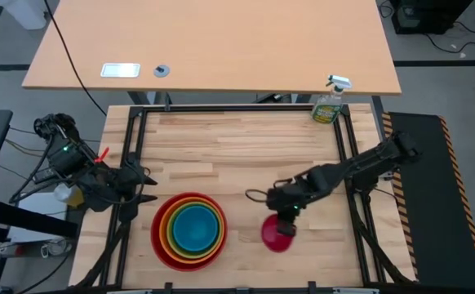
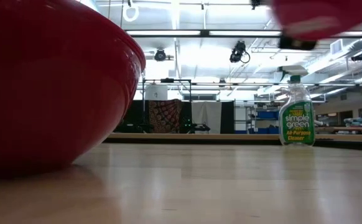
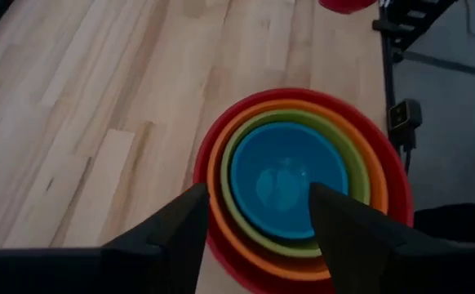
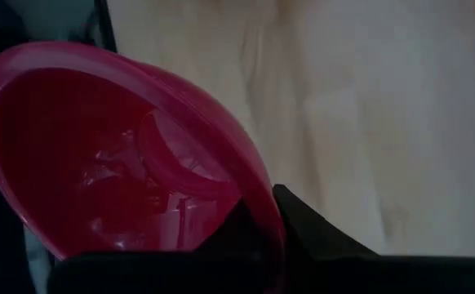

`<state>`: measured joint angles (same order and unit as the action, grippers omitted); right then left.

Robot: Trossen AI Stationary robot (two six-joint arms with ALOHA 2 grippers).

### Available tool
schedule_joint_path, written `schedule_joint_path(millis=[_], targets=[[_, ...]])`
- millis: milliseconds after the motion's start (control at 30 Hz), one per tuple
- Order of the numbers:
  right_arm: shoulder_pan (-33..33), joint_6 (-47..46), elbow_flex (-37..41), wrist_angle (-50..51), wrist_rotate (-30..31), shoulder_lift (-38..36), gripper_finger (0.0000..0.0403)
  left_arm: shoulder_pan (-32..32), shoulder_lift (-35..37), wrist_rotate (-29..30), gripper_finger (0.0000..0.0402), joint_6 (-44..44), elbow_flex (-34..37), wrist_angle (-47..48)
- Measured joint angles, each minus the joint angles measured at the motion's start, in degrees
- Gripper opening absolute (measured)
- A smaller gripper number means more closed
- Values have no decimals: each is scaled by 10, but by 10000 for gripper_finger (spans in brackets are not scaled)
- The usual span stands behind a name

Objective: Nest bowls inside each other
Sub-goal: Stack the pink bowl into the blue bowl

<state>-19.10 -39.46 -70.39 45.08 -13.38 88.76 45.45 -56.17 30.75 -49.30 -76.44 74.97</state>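
Note:
Four bowls sit nested near the table's front edge: red (image 1: 162, 245) outermost, then orange (image 3: 218, 204), lime green (image 3: 353, 167) and blue (image 1: 195, 227) innermost. The red bowl's base rests on the table (image 2: 44, 81). The small magenta bowl (image 1: 278, 237) hangs to their right, above the table (image 2: 321, 15), with my right gripper (image 1: 286, 214) shut on it. My left gripper (image 1: 144, 186) waits open at the table's left edge, its fingers (image 3: 190, 229) pointing toward the stack. My right gripper pinches the magenta bowl's rim (image 4: 260, 192) on the bowl's far side, one finger inside the bowl and one finger (image 4: 307, 229) outside the wall. It comes slanting down from the table's far right. The bowl is lifted clear of the table and tilted.
A green spray bottle (image 1: 329, 104) stands at the table's far right corner (image 2: 296, 112). Black frame rails (image 1: 131, 147) run along the table's left and right sides. Bare wood (image 1: 237, 147) lies between the bowls and the far edge.

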Motion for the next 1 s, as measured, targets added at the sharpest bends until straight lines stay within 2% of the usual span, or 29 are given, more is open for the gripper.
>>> schedule_joint_path(millis=[133, 267, 733, 833, 1000], targets=[[21, 7, -64, -1, 33, 35, 16, 0, 3, -14, 219, -7, 0, 16], [31, 32, -155, 18, 47, 108, 16, 0, 5, -35, 209, -5, 0, 17], [98, 67, -464, -3, 34, 343, 23, 0, 7, -18, 204, -50, 0, 20], [101, 86, -535, -4, 17, 394, 23, 0, 7, -14, 204, -65, 0, 20], [99, 126, -627, 10, 31, 461, 24, 0, 7, 6, 204, -78, 0, 20]])
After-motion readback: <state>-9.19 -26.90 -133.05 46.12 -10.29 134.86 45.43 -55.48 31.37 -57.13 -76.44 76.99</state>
